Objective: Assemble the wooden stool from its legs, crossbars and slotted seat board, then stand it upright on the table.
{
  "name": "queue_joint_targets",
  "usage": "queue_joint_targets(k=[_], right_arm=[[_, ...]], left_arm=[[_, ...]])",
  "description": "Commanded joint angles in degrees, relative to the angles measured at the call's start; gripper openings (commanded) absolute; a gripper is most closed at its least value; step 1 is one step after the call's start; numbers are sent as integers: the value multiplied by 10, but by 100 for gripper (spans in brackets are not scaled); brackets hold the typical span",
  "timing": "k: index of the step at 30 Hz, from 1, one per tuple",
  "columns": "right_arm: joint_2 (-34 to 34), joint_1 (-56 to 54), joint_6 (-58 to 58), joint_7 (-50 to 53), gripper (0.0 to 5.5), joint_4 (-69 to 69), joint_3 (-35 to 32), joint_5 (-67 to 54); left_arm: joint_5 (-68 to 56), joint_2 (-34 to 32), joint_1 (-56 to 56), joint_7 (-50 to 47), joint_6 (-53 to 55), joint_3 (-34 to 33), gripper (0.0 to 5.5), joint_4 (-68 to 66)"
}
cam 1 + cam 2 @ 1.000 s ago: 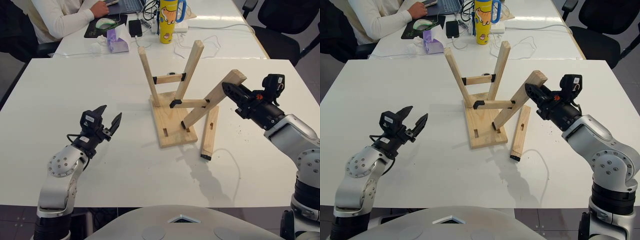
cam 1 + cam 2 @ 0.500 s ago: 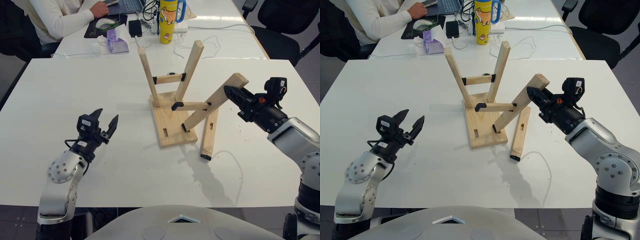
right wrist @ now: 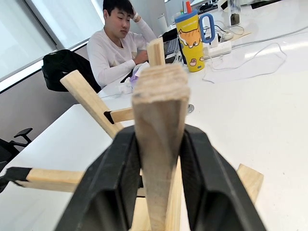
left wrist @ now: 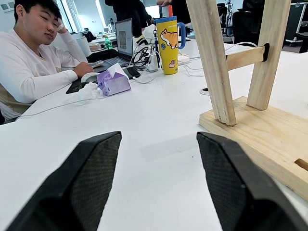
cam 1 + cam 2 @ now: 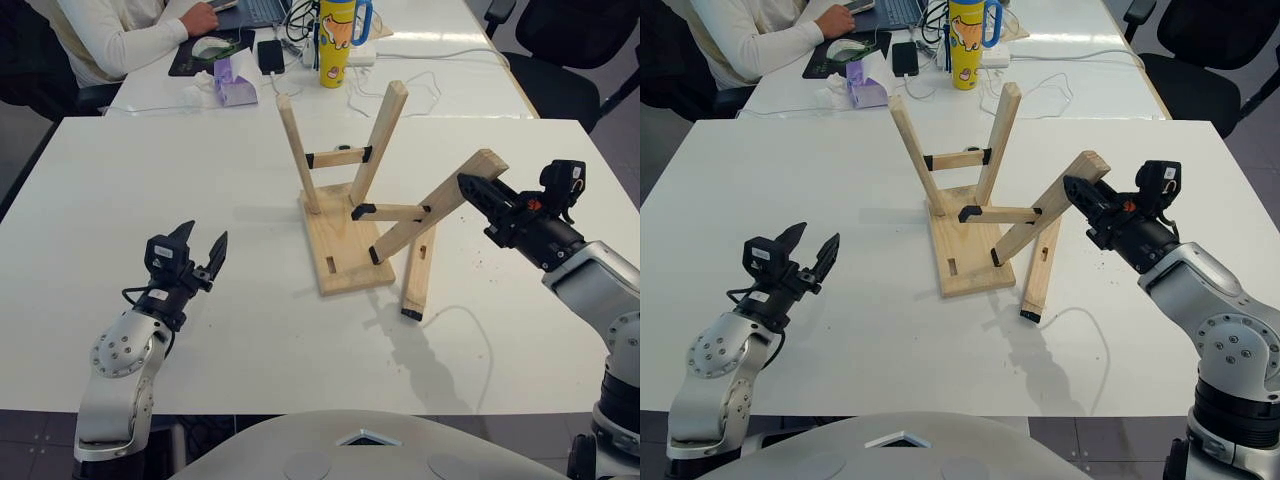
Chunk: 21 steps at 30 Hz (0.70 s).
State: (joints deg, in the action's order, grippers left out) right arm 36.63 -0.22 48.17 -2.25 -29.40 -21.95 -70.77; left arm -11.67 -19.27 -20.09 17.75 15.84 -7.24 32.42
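White table (image 5: 130,170): pale slotted wooden seat board (image 5: 340,272), two upright wooden legs (image 5: 297,152); right gripper (image 5: 471,188) pinching tilted third wooden leg (image 5: 428,208); left gripper (image 5: 205,240) spread.

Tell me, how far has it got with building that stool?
Roughly halfway. Done: two legs stand in the seat board, joined by a crossbar. In hand: the right gripper is shut on a third leg, tilted, its foot at the board. To do: seat that leg, add the fourth leg lying on the table, then turn it all upright. The left gripper is open, holding nothing.
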Motion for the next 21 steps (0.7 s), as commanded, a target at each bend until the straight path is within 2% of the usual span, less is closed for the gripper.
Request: queue_joint_targets(k=[1, 6, 11, 21], right_arm=[[6, 10, 3, -7, 104, -10, 1, 15], [8, 47, 2, -22, 104, -18, 27, 68], [-11, 81, -14, 11, 104, -43, 47, 122], [2, 103, 29, 106, 104, -96, 30, 137]], left_arm=[[4, 1, 5, -7, 0, -8, 291, 11], [5, -2, 13, -8, 5, -12, 291, 13], [1, -11, 22, -3, 15, -14, 291, 21], [-3, -25, 33, 3, 54, -13, 291, 60]])
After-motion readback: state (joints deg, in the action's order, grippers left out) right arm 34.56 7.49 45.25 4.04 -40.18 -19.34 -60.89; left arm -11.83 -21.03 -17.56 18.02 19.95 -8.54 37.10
